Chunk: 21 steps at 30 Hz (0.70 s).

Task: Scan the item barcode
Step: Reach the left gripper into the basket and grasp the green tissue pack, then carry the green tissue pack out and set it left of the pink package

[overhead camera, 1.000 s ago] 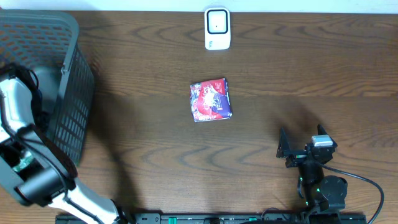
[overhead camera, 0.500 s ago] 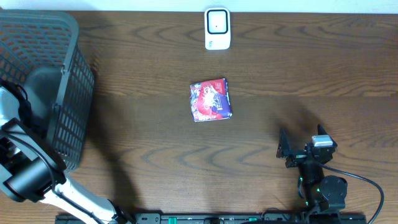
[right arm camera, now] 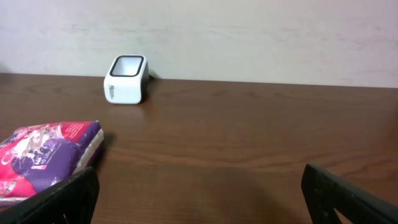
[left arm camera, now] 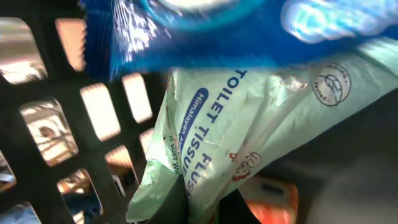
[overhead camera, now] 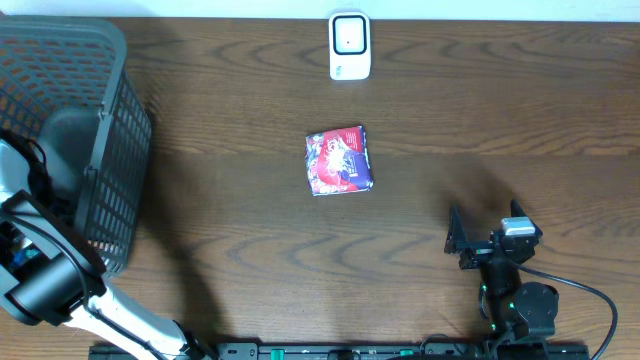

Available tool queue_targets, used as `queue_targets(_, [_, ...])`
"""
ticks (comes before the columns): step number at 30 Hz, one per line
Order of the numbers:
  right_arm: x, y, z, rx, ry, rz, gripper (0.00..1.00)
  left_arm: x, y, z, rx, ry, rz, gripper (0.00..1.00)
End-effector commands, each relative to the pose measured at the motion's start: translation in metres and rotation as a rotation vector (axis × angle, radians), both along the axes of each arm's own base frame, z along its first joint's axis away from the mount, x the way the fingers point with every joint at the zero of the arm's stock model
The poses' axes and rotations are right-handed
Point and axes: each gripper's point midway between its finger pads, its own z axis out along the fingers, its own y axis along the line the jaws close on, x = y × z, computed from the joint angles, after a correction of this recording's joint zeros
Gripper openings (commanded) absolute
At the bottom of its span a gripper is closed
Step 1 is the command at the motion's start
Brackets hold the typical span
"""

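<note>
Dark wooden desk (overhead camera: 250,250) against a pale wall (right arm camera: 249,37).
The desk is dark brown with a wavy, streaked grain and runs right up to the plain off-white wall, faintly mottled; even light leaves only soft, blurred shadows on the wood.

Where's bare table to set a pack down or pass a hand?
Bare wood between the dark mesh basket and the red-purple packet, and from the packet to the white boxy scanner and the open right gripper. Crowded inside the basket: left gripper shut on a pale green toilet tissue pack.
</note>
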Motion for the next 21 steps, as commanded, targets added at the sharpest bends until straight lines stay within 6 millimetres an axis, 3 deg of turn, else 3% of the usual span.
queue_targets(1, [0.000,-0.003,0.000,-0.011,-0.001,-0.010,0.99,0.028,-0.008,0.038,-0.015,-0.212,0.033,0.07])
queue_targets(6, [0.000,-0.003,0.000,-0.011,-0.001,-0.010,0.99,0.063,-0.019,0.097,0.010,-0.534,0.020,0.07])
queue_targets(11, [0.000,-0.003,0.000,-0.011,-0.001,-0.010,0.99,0.107,-0.048,0.184,-0.005,-0.981,-0.081,0.08])
queue_targets(14, [0.000,-0.003,0.000,-0.011,-0.001,-0.010,0.99,0.116,-0.070,0.235,-0.017,-1.188,-0.153,0.07])
queue_targets(16, [0.000,-0.003,0.000,-0.011,-0.001,-0.010,0.99,0.121,-0.098,0.279,-0.041,-1.351,-0.224,0.07])
queue_targets(21, [0.000,-0.003,0.000,-0.011,-0.001,-0.010,0.99,0.122,-0.172,0.338,-0.101,-1.537,-0.503,0.07])
